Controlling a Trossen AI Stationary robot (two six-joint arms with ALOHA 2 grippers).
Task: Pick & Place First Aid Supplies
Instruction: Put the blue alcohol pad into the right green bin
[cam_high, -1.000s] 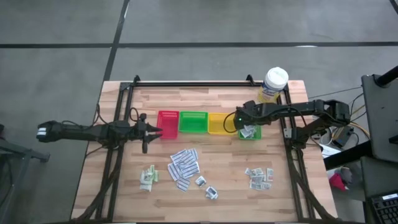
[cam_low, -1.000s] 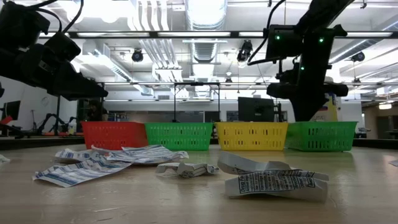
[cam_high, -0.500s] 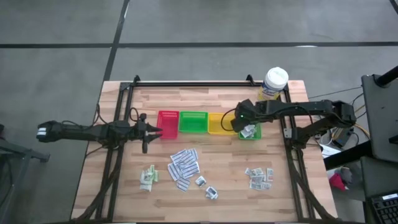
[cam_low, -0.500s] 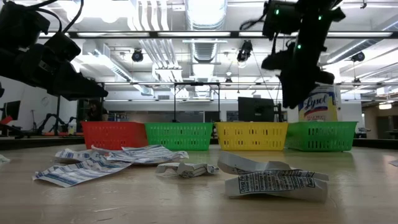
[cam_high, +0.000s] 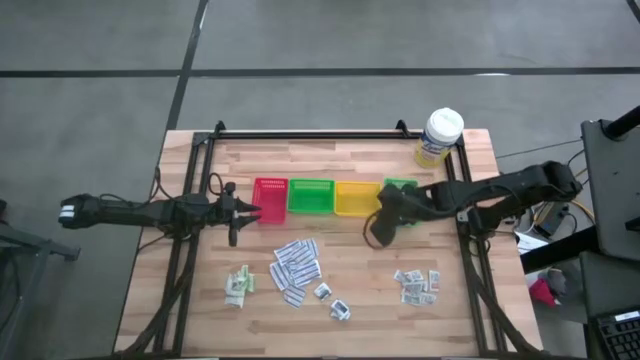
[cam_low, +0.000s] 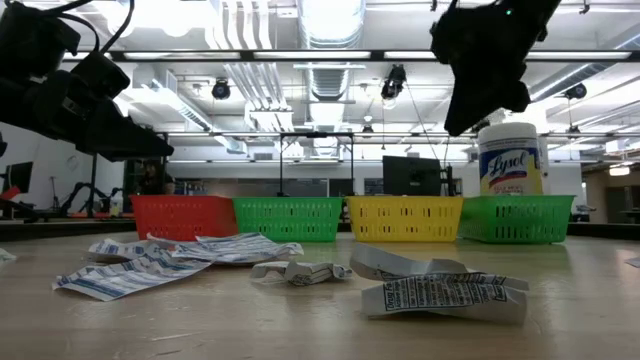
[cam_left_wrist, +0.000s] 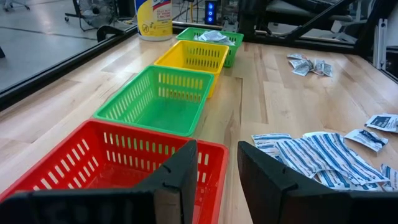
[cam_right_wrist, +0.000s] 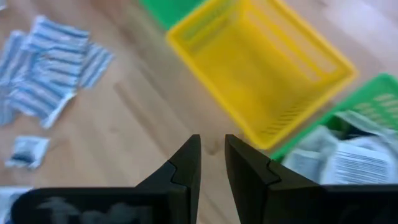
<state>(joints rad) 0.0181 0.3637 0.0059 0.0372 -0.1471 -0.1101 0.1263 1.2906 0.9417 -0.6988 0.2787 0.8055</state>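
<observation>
Because the first aid supplies (cam_high: 296, 267) are thin, limp paper packets scattered flat on the table (cam_high: 350, 290), each probably needs pinching at a lifted edge. Above bare wood beside the yellow tray (cam_high: 350, 198), the right gripper (cam_high: 376, 235) is empty, fingers narrowly apart.

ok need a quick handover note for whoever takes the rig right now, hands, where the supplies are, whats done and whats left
Right hand: empty, fingers a narrow gap apart, above bare table in front of the yellow tray.
Left hand: open, empty, waiting at the red tray.
Done: a few packets lie in the far right green tray. The red, yellow and other green tray look empty.
Left on the table: the striped strips, the pale green sachets, two small squares, and the packet cluster at front right.
Next, probably: right hand takes the two small squares.
</observation>
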